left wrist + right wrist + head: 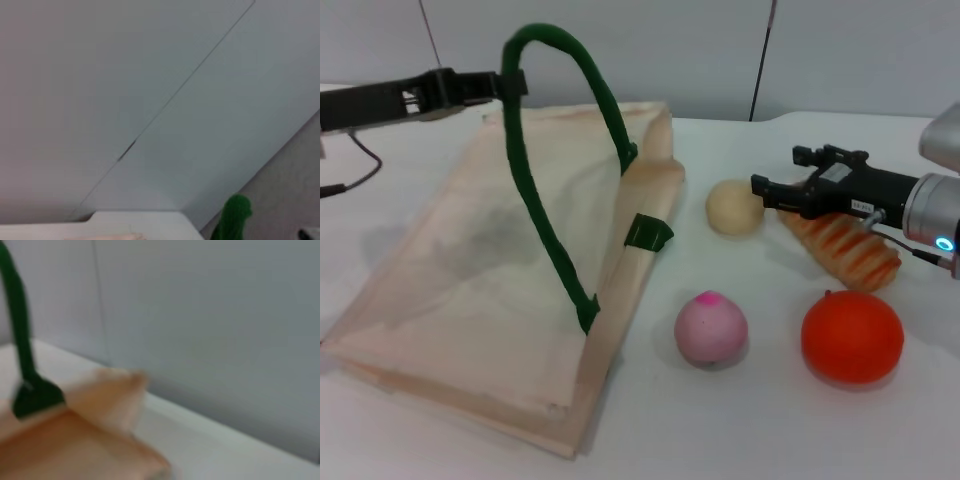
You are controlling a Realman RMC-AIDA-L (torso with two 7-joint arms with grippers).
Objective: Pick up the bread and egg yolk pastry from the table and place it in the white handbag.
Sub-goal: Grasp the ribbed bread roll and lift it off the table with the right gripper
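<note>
The white handbag [500, 280] lies flat on the bench [440, 440], and the left gripper [510, 84] is clenched on the green strap handle [545, 160], lifting it above the bag's mouth. Just beside the bag's open edge sits the egg yolk pastry [734, 207], and beyond it the bread [845, 250]. The right gripper [767, 188] hovers over the bread's near end, close to the pastry; its fingers are parted.

The risks, as I judge them: descending here, the fingers could nudge the pastry and roll it away, or catch only the bread's tip so the loaf swings and drops. The pink ball [711, 330] and orange ball [852, 336], farther from the bag's mouth, could be knocked during the carry. If the strap slips, the mouth closes.
</note>
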